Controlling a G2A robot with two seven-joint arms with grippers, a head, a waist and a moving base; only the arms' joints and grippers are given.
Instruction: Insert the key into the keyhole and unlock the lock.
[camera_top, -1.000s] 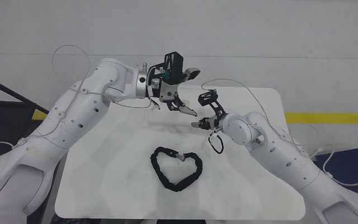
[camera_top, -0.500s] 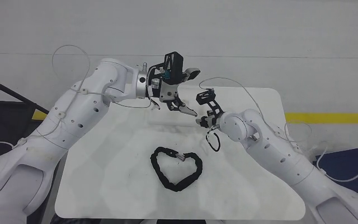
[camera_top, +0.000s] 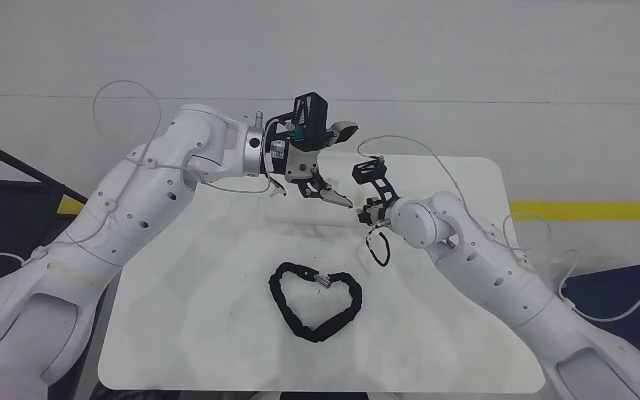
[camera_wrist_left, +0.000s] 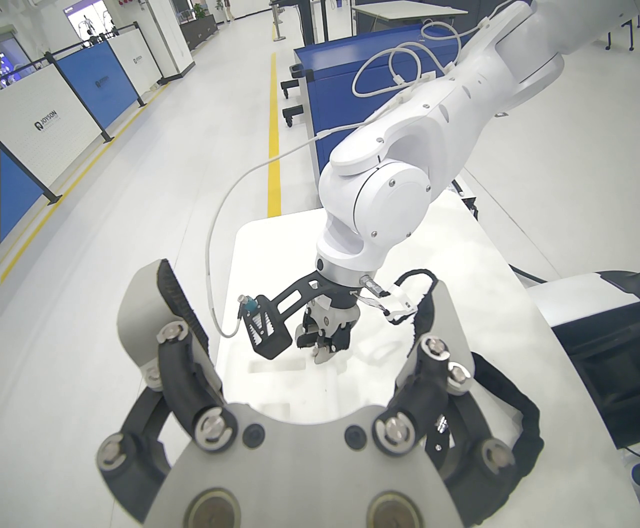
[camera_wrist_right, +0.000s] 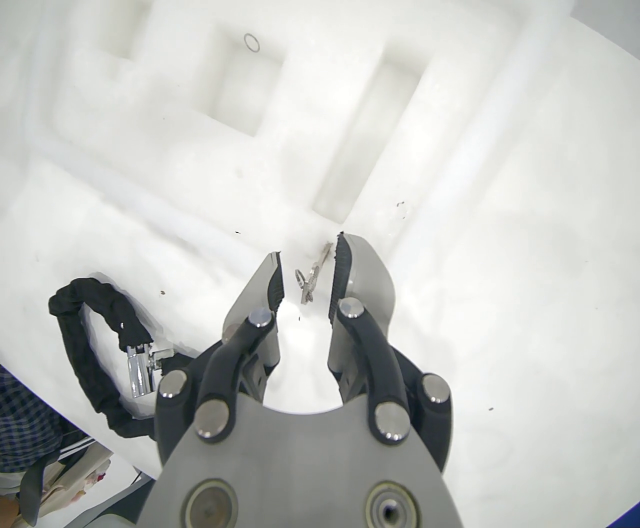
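A black fabric-covered chain lock (camera_top: 315, 300) lies in a heart-shaped loop on the white table (camera_top: 450, 330), its metal lock body (camera_top: 322, 281) at the top of the loop. In the right wrist view the small silver key (camera_wrist_right: 314, 274) lies flat on the white surface. My right gripper (camera_wrist_right: 309, 247) is open just above it, one finger on each side, not pinching it. The chain (camera_wrist_right: 82, 320) and its chrome lock body (camera_wrist_right: 137, 370) lie off to one side. My left gripper (camera_top: 330, 195) hangs open and empty above the table's back, close to the right gripper (camera_wrist_left: 322, 350).
The white foam surface has shallow rectangular recesses (camera_wrist_right: 240, 95) (camera_wrist_right: 365, 150) just beyond the key, and a small ring (camera_wrist_right: 251, 42) lies in one. A blue cabinet stands past the table's right edge. A chain segment (camera_wrist_left: 505, 400) curves beside the right gripper in the right wrist view.
The right gripper has shifted slightly back and to the right, over the key. The left arm and the chain lock have stayed put.
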